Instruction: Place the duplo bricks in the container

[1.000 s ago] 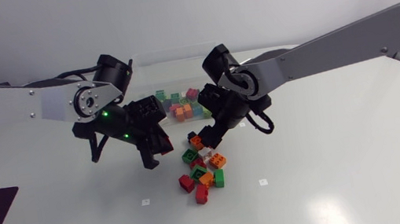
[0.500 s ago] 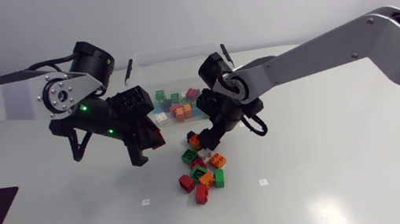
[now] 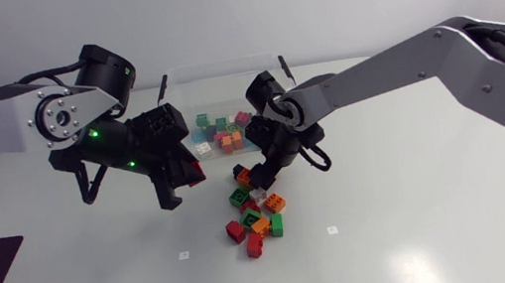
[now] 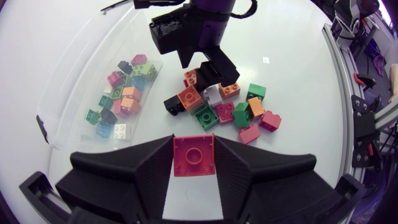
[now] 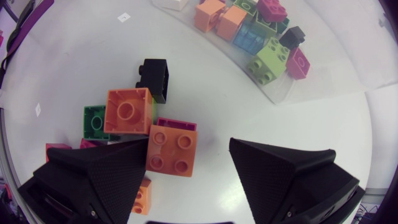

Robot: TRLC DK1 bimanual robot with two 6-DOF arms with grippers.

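My left gripper (image 3: 186, 179) hangs left of the brick pile, shut on a red duplo brick (image 4: 193, 155) that sits between its fingers. A loose pile of red, green, orange and black bricks (image 3: 256, 216) lies on the white table. My right gripper (image 3: 263, 174) is down at the pile's far end, open. An orange four-stud brick (image 5: 171, 147) lies between its fingers, against one finger and apart from the other. Ahead of it sit an upturned orange brick (image 5: 127, 111) and a black brick (image 5: 153, 76). The clear container (image 3: 214, 69) behind the pile holds several bricks.
The container's low wall (image 5: 273, 93) runs close ahead of my right gripper. In the left wrist view my right gripper (image 4: 214, 67) stands over the pile, to the right of the container (image 4: 71, 74). Small white marks dot the table.
My left arm has pulled back left and slightly up with the red brick. My right gripper has sunk lower onto the pile's far end, fingers narrowing a little.
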